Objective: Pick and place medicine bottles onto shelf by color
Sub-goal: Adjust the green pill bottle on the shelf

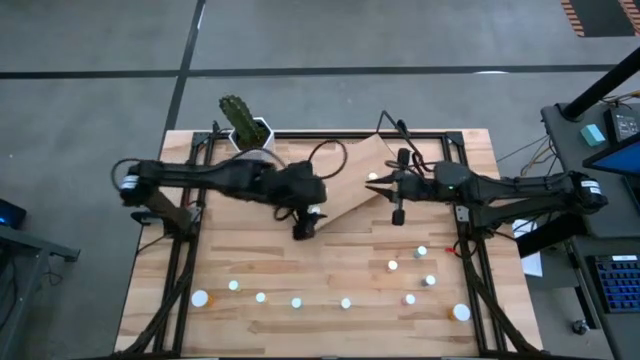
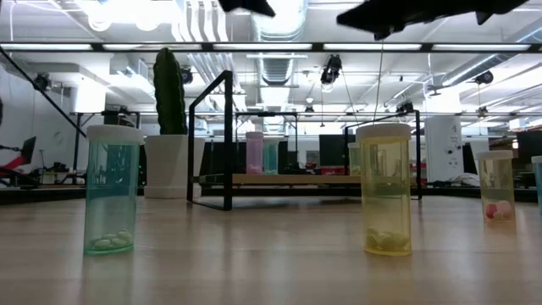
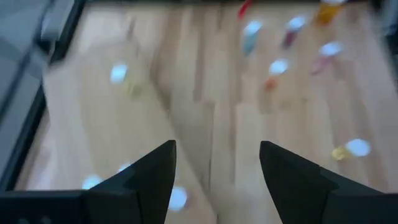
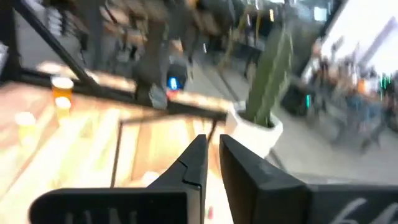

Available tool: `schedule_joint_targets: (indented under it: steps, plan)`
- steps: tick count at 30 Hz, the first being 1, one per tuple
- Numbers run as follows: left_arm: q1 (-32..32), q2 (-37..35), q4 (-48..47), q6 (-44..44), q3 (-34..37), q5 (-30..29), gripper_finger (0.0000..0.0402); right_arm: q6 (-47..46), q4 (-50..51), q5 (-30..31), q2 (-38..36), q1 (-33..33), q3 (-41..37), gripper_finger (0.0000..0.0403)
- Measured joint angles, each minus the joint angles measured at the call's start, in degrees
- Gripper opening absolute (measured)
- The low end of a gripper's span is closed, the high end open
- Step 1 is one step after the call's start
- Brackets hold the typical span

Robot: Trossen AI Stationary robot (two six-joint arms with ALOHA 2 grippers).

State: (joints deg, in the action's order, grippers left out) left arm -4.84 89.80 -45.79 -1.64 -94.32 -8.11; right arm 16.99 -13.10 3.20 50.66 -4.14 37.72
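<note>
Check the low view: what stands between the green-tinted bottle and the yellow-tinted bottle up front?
Nothing up front: bare tabletop separates the green-tinted bottle from the yellow-tinted bottle. Farther back in that gap the low view shows the shelf, carrying a pink bottle.

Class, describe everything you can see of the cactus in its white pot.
The cactus is a single tall, dark green ribbed column, standing upright in a white angular pot. The pot sits on the wooden table at its far edge, left of the middle, beside the shelf and its black wire frame. Nothing grips it; both arms work apart from it.
</note>
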Motion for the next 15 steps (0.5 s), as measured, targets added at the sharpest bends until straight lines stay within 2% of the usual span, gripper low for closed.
schedule_joint_targets:
  steps: [4,9,15]
  plan:
    - [-2.4,-7.0,11.3,4.1,9.9,0.0,0.0215,-2.9,8.7,0.5,6.6,-0.9,6.7,0.0011]
    - [-2.8,-16.3,26.3,9.2,23.9,-0.2,0.0215,-1.6,15.5,-0.5,17.9,-3.4,16.1,0.0009]
    - [-2.6,-24.6,39.8,14.9,35.5,-1.3,0.0215,-0.1,23.5,-10.4,30.3,-8.7,26.6,0.0008]
